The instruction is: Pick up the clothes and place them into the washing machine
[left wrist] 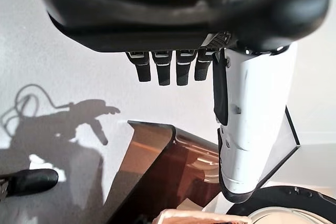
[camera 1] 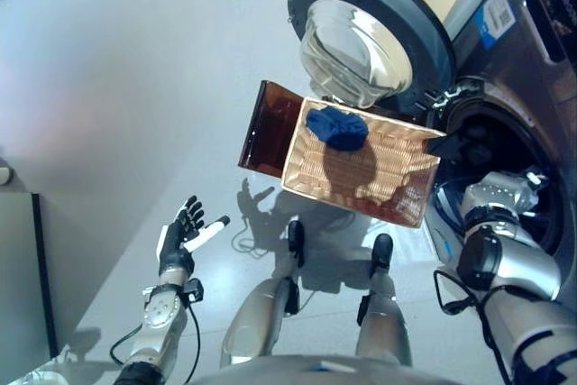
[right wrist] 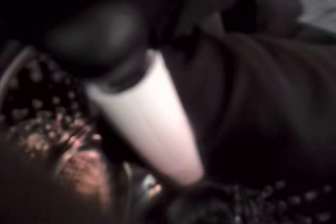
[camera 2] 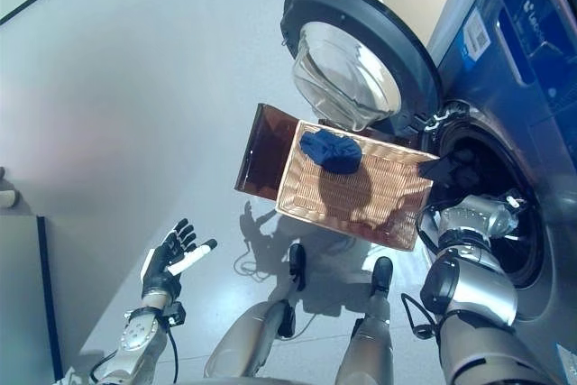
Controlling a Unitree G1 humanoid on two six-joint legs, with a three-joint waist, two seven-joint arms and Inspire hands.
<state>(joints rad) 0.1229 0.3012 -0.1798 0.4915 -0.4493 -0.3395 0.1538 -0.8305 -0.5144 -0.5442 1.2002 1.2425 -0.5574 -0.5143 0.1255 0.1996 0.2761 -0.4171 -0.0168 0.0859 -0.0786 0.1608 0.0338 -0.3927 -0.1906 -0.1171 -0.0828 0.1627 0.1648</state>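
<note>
One garment is left in view: you can see the blue cloth (camera 1: 336, 127) lying bunched at the far end of the wicker basket (camera 1: 388, 200), which sits on a glossy brown stand that sticks out on the left side.

Starting at your left, the left robot hand (camera 1: 185, 232) hangs over bare floor, well apart from the basket, fingers straight and spread, touching nothing and holding nothing.

Past the basket, the washing machine (camera 1: 514, 96) stands with its round door (camera 1: 370, 33) swung wide open. Your right arm reaches into the drum opening (camera 2: 478, 178), and the right robot hand (right wrist: 152, 124) is deep inside among dark fabric (right wrist: 262, 124). I cannot tell whether its fingers are spread or clamped on that fabric.

This looks like the deposit step. Next you would need to let go inside the drum, draw the arm clear of the rim, then go for the blue cloth.
</note>
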